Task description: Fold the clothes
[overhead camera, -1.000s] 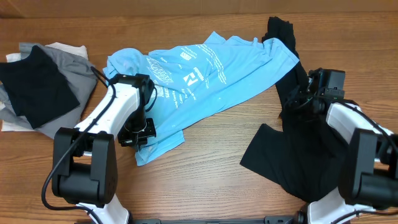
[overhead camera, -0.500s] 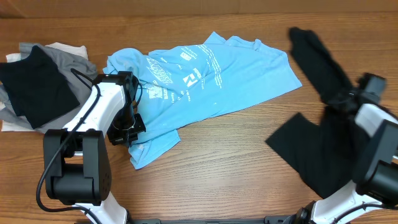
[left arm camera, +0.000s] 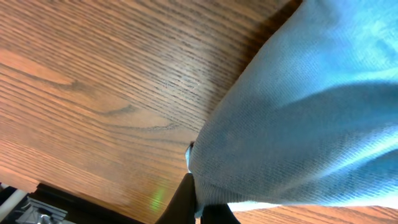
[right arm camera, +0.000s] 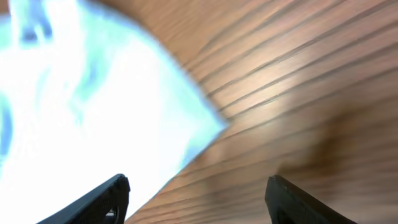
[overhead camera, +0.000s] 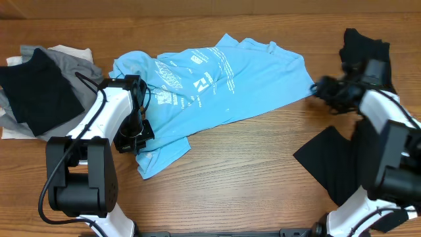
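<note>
We see the light-blue T-shirt (overhead camera: 223,82) spread print side up on the wood-grain table (overhead camera: 237,178). Its long axis runs diagonally from near left to far right, where one corner ends just short of the right pincer (overhead camera: 323,89). Small white print crosses its middle. The cloth is a fine knit, rumpled and bunched at the left end and smoother toward the right. The left pincer (overhead camera: 135,141) sits at the shirt's near-left edge with its jaws together, clamped on a fold of that blue knit. In the left wrist view the fabric drapes away from the dark fingertips (left arm camera: 180,205) over bare wood. The right pincer stands apart and empty, its two dark fingers wide over bare table, with the shirt's pale, blurred corner just ahead of them. A black garment (overhead camera: 329,164) lies limp by the right arm, partly under it. At the far left a pile (overhead camera: 46,85) of black, grey and white clothes lies near the shirt's left end
</note>
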You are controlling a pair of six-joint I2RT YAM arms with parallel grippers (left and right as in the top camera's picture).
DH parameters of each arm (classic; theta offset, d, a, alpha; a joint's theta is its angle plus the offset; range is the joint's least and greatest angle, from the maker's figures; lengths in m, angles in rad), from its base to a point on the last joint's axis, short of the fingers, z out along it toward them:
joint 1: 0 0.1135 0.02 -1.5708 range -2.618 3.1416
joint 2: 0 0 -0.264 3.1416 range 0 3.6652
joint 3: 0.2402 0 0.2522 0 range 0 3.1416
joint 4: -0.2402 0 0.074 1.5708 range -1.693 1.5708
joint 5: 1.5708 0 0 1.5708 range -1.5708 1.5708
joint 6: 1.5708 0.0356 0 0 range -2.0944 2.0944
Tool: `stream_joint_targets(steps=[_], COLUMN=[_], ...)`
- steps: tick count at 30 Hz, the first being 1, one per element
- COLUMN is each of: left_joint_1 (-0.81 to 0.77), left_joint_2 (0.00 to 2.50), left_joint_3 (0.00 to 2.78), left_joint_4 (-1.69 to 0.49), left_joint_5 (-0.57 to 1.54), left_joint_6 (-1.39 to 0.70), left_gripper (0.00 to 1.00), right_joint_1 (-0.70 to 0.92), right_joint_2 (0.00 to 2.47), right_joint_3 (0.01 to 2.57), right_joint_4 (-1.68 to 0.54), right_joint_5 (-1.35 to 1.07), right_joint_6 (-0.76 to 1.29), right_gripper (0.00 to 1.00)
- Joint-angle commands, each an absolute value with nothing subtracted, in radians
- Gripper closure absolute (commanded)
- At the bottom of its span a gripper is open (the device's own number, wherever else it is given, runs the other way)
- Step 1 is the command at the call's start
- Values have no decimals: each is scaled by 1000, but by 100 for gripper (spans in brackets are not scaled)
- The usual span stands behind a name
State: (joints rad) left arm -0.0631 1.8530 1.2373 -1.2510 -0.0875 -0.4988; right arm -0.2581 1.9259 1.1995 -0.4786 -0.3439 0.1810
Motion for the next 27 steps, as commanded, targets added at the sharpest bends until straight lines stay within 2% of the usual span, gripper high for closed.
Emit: stream_joint_targets(steps=[1,8,12,14,15,17,18,20,24,27], left_joint_1=[-58,-58,-58,-58,-58,-58,-58,-58,-58,-58], left_joint_2=[1817,1817,1817,1817,1817,1817,1817,1817,1817,1817], left_joint_3=[1231,1231,1231,1231,1231,1231,1231,1231,1231,1233], left_joint_4=[-1248,-1246,-1237,-1233,-1233,-1233,-1233,-1233,-1233,-1233], left_joint_5=[-104,-105,-104,-104,-104,-104,-104,-104,-104,-102], left_joint_6=[-517,-516,-516,-517,-517,-516,-516,-516,-516,-512], left_gripper=[96,96,96,96,96,96,96,96,96,96], right_joint_1=[-201,-158,-158,-158,-158,-158,-158,-158,-158,-165], right_joint_2=[2003,2101,2104,2104,2104,2104,2104,2104,2104,2089], right_joint_3=[1203,1203,1203,1203,1203,1203,1203,1203,1203,1210], right_joint_4=[-474,-370,-347,-342,-341,-342,-342,-342,-346,-392], right_joint_5=[-278,-180,-179,-179,-179,-179,-176,-175,-172,-173], right_joint_6=[200,343,345,345,345,345,345,345,345,345], right_gripper=[26,28,36,44,54,64,73,82,96,96])
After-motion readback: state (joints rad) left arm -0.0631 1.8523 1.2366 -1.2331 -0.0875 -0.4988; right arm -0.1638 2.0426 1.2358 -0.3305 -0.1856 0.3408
